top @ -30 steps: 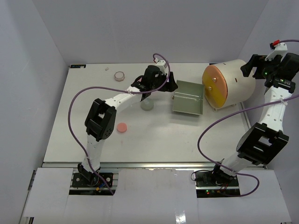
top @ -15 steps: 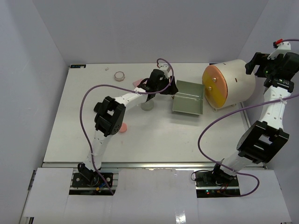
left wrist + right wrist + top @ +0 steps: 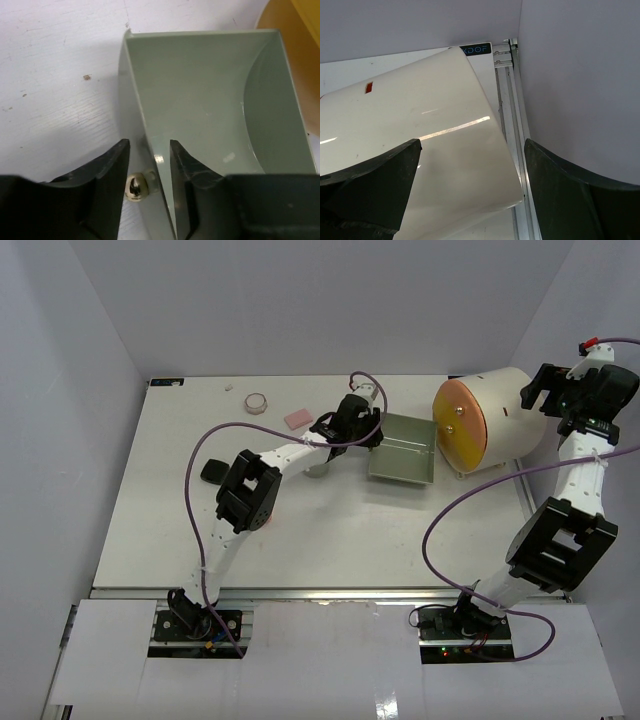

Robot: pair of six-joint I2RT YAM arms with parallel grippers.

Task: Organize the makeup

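Note:
The grey-green drawer (image 3: 405, 450) lies open-side-up beside the cream drum case (image 3: 500, 415). My left gripper (image 3: 372, 432) straddles its near wall. In the left wrist view the left gripper (image 3: 148, 142) has one finger inside the drawer (image 3: 200, 100) against the wall and the other touching the gold knob (image 3: 136, 186) outside. Loose makeup lies on the table: a pink pad (image 3: 298, 418), a small round jar (image 3: 257, 400), a black compact (image 3: 213, 473) and a grey-green compact (image 3: 318, 472) partly under the arm. My right gripper (image 3: 552, 398) hangs open over the drum's far end (image 3: 420, 130).
The drum's orange front (image 3: 460, 423) faces the drawer. A tiny pale item (image 3: 229, 387) lies near the back left corner. The table's right rail (image 3: 512, 115) runs close to the grey side wall. Purple cables loop over both arms.
My left arm came down from just above the drawer's front, shifting slightly right, and its jaws narrowed onto the wall and knob. The pink pad and black compact came into view. The right gripper barely shifted.

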